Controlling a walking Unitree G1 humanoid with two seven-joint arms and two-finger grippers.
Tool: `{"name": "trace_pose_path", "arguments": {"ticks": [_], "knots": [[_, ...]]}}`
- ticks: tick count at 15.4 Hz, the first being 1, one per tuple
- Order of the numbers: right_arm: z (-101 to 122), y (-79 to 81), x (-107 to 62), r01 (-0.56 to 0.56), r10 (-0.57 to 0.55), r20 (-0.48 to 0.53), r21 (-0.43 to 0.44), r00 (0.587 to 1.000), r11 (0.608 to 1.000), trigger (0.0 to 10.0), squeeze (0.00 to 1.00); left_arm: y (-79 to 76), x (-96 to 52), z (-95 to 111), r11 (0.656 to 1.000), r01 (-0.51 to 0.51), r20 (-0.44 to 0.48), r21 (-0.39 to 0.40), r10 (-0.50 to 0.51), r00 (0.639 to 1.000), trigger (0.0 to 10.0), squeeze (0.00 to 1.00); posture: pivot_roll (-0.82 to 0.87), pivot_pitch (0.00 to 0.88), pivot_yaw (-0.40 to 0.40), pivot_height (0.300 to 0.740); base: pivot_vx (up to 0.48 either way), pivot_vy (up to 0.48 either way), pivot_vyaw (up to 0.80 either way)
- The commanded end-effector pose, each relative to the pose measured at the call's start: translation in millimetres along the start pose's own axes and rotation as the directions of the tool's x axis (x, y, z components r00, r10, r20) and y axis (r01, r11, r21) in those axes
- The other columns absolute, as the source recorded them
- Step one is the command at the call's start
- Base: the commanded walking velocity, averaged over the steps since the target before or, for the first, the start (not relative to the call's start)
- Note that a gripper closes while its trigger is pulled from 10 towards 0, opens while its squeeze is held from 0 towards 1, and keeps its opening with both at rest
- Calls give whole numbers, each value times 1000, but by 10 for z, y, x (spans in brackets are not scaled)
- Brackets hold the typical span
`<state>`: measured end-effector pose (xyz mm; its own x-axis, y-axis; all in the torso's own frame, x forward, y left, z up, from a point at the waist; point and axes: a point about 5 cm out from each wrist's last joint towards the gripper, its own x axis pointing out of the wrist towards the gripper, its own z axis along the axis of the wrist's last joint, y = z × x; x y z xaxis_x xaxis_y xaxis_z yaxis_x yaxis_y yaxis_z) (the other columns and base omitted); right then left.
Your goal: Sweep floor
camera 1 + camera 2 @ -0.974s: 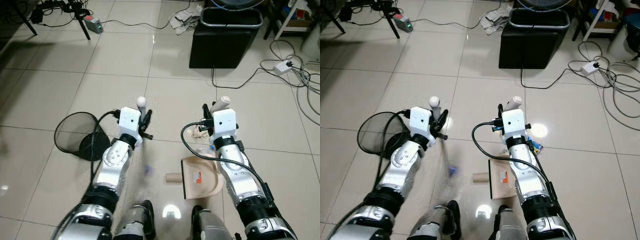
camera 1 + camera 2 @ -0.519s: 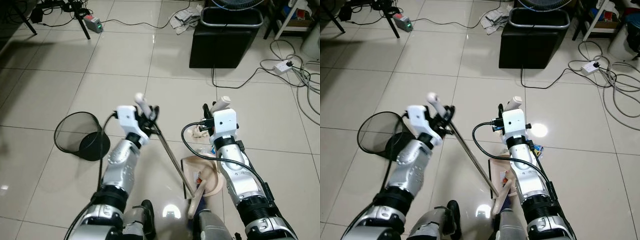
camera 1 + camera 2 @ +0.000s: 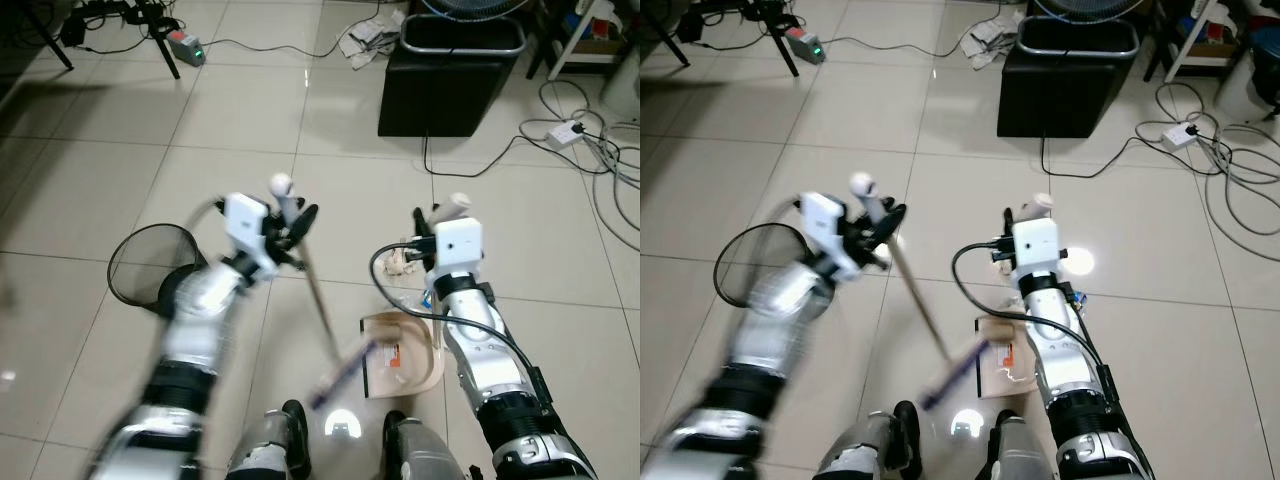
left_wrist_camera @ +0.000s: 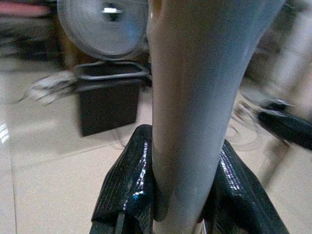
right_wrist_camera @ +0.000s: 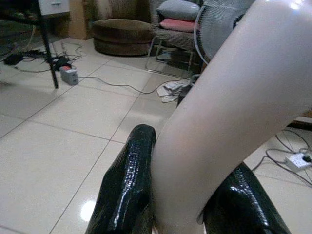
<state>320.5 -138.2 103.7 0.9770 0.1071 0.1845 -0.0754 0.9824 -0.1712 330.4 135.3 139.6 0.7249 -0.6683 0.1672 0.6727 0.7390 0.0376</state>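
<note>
The left gripper (image 3: 292,222) has its jaws clamped on the broom handle (image 3: 316,288), whose blurred brush end (image 3: 340,372) sits near the robot's feet, just left of the dustpan (image 3: 400,355). The right gripper (image 3: 432,218) has its jaws clamped on the dustpan's pale handle (image 5: 219,126). Crumpled scraps (image 3: 410,262) lie on the floor (image 3: 120,130) just beyond the pan. A good stroke probably keeps the pan's lip flat on the tiles while the brush draws debris rightward in short, low passes.
</note>
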Motion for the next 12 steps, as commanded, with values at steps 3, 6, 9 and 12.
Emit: {"name": "trace_pose_path", "arguments": {"ticks": [3,6,9,12], "knots": [[-171,-24,-85,61,-54,-74,87,996,994,10000,0,160,-107,336,987,151,6,48,-152,988,10000,0,65,153,122,740,0,0,0],[-226,-139,-108,127,-117,-91,117,989,985,10000,0,542,-180,629,986,10,31,168,-15,999,10000,0,78,134,136,740,0,0,0],[-185,-173,-104,155,-147,-63,161,987,975,10000,0,765,-246,558,930,-261,17,259,266,964,10000,0,61,125,138,740,0,0,0],[-105,-234,-101,167,-171,-3,226,985,960,10000,0,939,-474,457,803,-520,40,292,533,845,10000,0,52,104,121,740,0,0,0]]}}
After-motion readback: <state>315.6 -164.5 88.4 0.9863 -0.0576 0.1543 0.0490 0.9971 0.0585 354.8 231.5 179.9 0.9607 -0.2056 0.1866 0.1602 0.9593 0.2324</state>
